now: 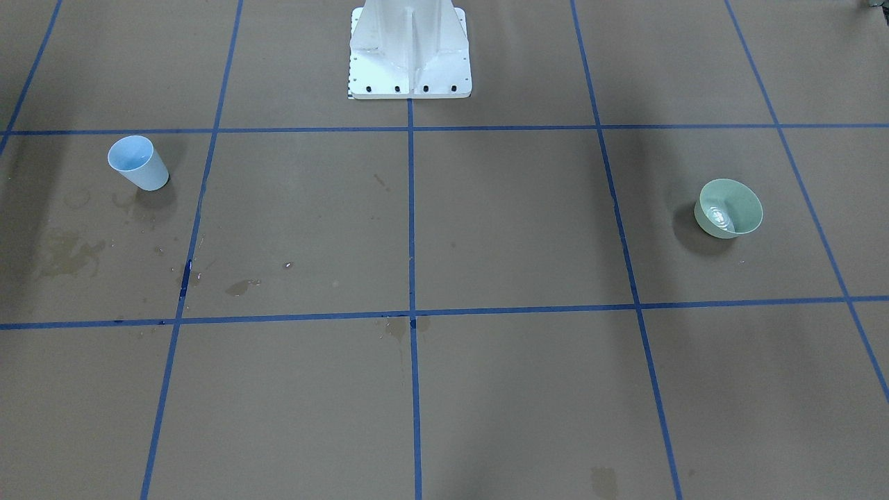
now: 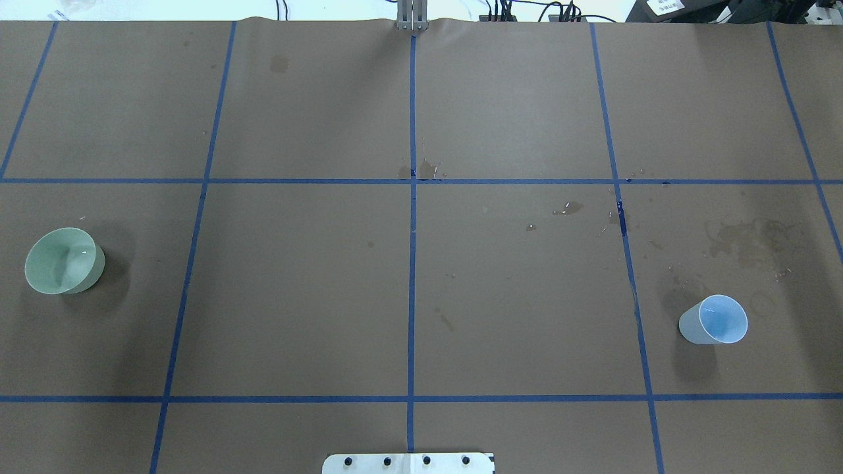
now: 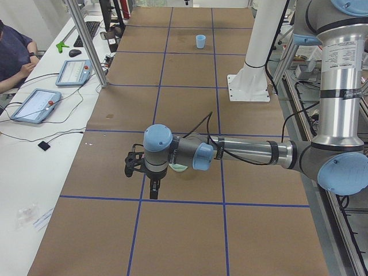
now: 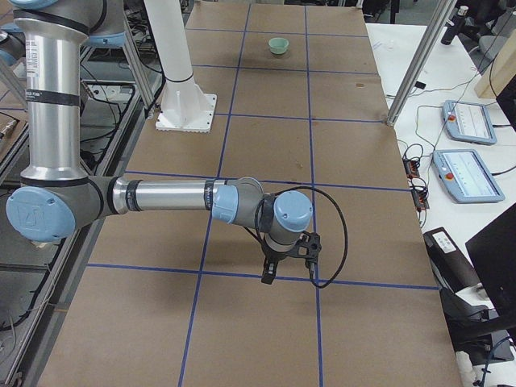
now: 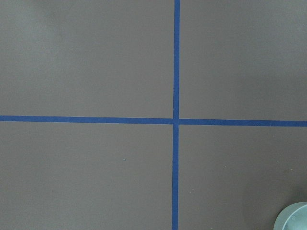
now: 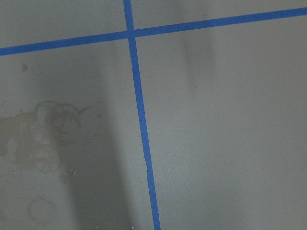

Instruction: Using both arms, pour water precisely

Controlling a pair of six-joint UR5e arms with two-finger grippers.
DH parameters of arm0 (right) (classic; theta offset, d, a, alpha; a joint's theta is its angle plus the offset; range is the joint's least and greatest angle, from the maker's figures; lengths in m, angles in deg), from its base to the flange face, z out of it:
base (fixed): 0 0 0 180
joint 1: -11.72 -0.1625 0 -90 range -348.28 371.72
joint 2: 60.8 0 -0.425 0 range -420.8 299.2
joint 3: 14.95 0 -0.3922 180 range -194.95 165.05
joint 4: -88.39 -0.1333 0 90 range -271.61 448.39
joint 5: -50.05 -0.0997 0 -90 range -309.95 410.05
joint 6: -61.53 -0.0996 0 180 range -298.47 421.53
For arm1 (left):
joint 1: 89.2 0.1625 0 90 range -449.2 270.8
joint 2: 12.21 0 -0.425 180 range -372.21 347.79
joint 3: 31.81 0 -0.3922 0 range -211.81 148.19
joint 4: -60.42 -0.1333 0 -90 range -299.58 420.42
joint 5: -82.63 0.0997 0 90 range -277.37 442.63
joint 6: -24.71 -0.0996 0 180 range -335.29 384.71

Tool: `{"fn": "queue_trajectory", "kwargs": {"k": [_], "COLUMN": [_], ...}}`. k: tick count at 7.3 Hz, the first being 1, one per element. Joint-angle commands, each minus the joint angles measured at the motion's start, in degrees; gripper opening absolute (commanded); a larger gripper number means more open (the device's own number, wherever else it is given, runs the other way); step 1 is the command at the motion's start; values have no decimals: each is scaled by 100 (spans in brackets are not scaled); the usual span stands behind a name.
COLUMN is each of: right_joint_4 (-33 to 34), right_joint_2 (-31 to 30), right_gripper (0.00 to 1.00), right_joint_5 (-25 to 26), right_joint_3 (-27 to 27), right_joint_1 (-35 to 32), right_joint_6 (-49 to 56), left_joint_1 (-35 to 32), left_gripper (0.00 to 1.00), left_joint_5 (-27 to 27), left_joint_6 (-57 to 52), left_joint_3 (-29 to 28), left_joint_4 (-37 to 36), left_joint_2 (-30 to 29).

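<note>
Overhead exterior: cup and bowl well apart, neither held

The pale blue cup (image 2: 714,320) stands on the robot's right and the pale green bowl (image 2: 64,261) on its left, with water (image 1: 722,221) glinting in the bowl. The left gripper (image 3: 153,191) and right gripper (image 4: 268,274) hover above the table (image 2: 296,296), touching no vessel. Whether their jaws are apart cannot be told. Both vessels look light, thin-walled and probably slick when wet, so the cup is best taken gently at mid-wall.
</note>
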Motion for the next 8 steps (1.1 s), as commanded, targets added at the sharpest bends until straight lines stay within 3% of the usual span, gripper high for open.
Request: {"fn": "queue_trajectory", "kwargs": {"k": [1, 4, 6, 8], "right_joint_4": [-4, -13, -13, -13], "right_joint_2": [8, 43, 26, 9], "right_gripper": [100, 100, 100, 100], "right_joint_5": [-62, -54, -36, -27], "right_joint_3": [76, 103, 260, 332], "right_joint_1": [-111, -111, -111, -111], "right_joint_6": [2, 2, 2, 2], "left_joint_1": [0, 18, 873, 1701], "left_gripper": [100, 100, 100, 100], "left_joint_5": [0, 0, 9, 288], "left_joint_6": [13, 109, 1455, 2889], "left_joint_3": [20, 195, 625, 496], "left_joint_4": [0, -17, 261, 1915], "left_joint_2": [0, -44, -106, 384]}}
